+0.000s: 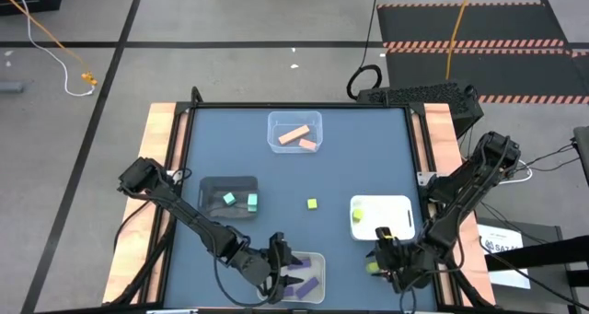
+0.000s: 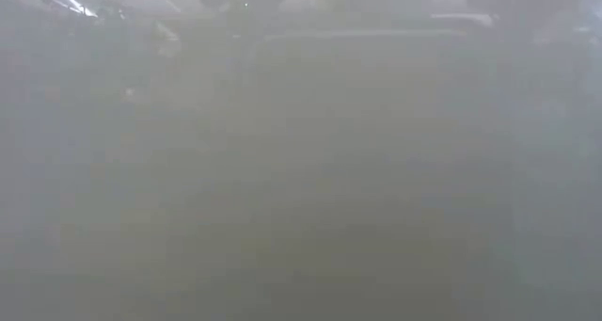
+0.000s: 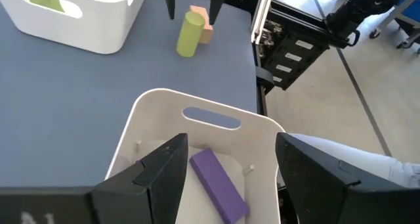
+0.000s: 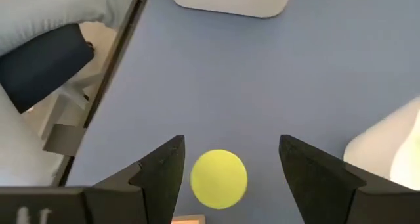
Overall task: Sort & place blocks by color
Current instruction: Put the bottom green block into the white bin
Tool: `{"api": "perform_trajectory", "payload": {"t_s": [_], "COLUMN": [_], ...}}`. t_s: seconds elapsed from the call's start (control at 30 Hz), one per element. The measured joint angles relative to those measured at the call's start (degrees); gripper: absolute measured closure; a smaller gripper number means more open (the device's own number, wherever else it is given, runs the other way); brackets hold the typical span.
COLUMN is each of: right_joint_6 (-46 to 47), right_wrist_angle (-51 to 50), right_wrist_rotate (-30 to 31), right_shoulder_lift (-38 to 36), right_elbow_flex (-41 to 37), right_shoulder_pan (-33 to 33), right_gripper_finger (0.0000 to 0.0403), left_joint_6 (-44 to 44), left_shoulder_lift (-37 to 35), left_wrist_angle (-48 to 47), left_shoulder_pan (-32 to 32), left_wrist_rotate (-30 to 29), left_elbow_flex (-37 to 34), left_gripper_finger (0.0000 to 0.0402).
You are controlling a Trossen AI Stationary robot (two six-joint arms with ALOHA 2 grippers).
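Observation:
My left gripper hangs open over the pale tray at the table's near edge. A purple bar lies flat on the tray floor between the fingers, and more purple bars lie beside it. My right gripper is open, pointing down, with its fingers on either side of an upright yellow-green round piece and gaps on both sides. A small orange block stands right beside that piece. The low view shows only haze.
A clear tray at the far middle holds orange bars. A black tray holds teal blocks. A white tray holds a yellow-green piece. One yellow-green cube lies on the bare blue table. Light blue cloth shows past the near edge.

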Motion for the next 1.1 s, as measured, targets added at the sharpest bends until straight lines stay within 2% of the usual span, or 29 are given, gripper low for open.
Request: {"api": "perform_trajectory", "payload": {"t_s": [0.3, 0.4, 0.53, 0.57, 0.7, 0.83, 0.9, 1.03, 1.1], "right_joint_6": [6.5, 5.6, 3.8, 3.8, 3.9, 0.5, -4.3, -15.7, -22.7], "right_wrist_angle": [0.6, 1.0, 2.0, 2.1, 5.7, 14.5, 19.2, 26.5, 30.1], "right_wrist_rotate": [0.0, 0.0, 0.0, 0.0, -0.2, 0.3, 3.6, 16.4, 20.7], "right_shoulder_lift": [0.6, 0.6, 0.6, 0.6, 0.0, -3.5, -6.0, -11.3, -13.9], "right_elbow_flex": [-4.9, -5.0, -5.0, -5.0, -5.1, -5.1, -5.1, -5.1, -5.1], "right_shoulder_pan": [0.0, 0.0, 0.0, 0.0, 0.0, -0.1, -0.2, -0.4, -0.8], "right_gripper_finger": [0.0169, 0.02, 0.0288, 0.0296, 0.0296, 0.0296, 0.0296, 0.0296, 0.0296], "left_joint_6": [0.4, 0.5, 0.5, 0.5, 0.5, 0.5, 0.5, 0.5, 0.5], "left_shoulder_lift": [0.0, 0.0, 0.0, 0.0, 0.0, 0.0, 0.0, 0.0, 0.0], "left_wrist_angle": [-0.1, -0.1, -0.1, -0.1, 0.0, 0.0, 0.0, 0.4, 1.3], "left_shoulder_pan": [0.0, 0.0, 0.0, 0.0, 0.0, 0.1, 0.4, 1.4, 2.2], "left_wrist_rotate": [0.0, 0.0, 0.0, 0.0, 0.0, -0.1, -0.1, -1.1, -1.7], "left_elbow_flex": [0.0, 0.0, 0.0, 0.0, 0.0, 0.0, 0.0, 0.0, 0.0], "left_gripper_finger": [0.0169, 0.0169, 0.0169, 0.0169, 0.0169, 0.0169, 0.0169, 0.0169, 0.0169]}}
